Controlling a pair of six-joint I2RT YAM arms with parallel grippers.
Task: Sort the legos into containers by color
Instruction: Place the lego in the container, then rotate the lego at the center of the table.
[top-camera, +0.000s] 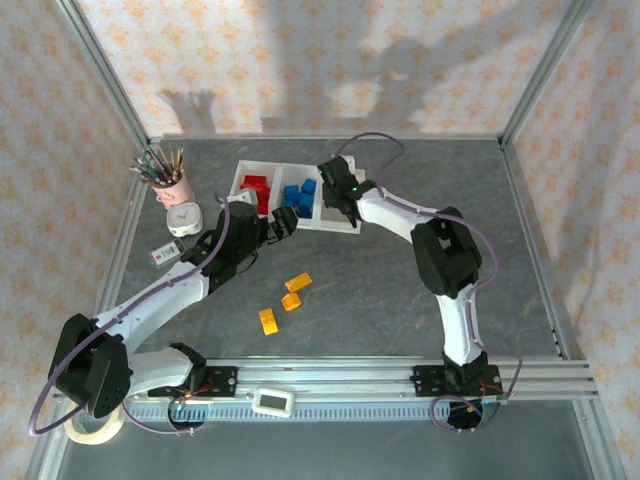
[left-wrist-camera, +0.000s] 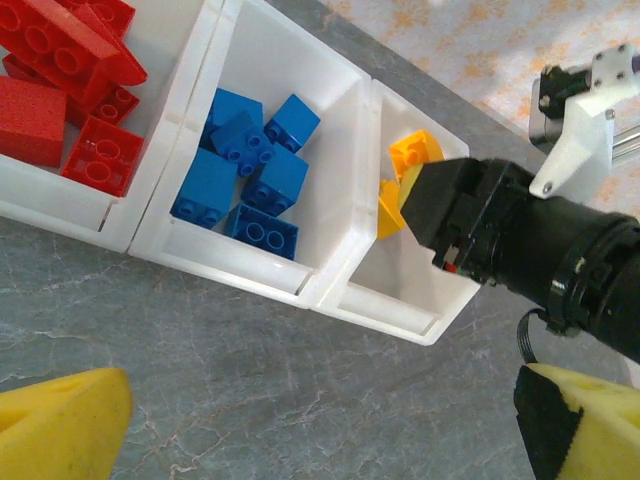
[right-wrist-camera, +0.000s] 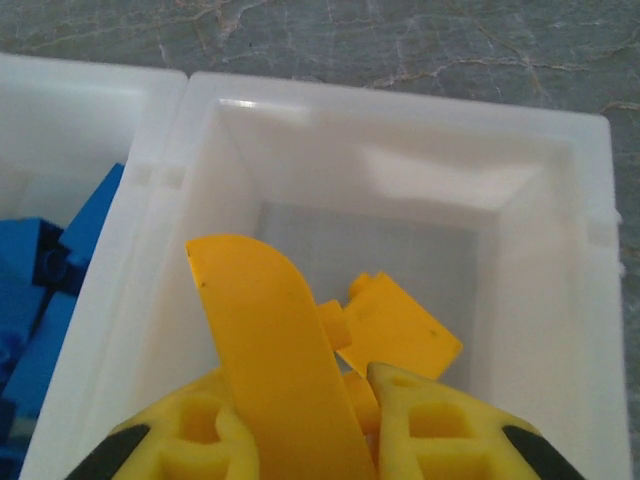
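Though it curves, yellow-orange lego (right-wrist-camera: 268, 335) looks smooth

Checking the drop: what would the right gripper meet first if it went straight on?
Probably the loose yellow brick in the end compartment, just beyond the held brick; depth is unclear.

Concealed parts
The yellow lego (right-wrist-camera: 270, 340) is partly concealed by the right jaws; the blue legos (right-wrist-camera: 40, 300) are cropped.
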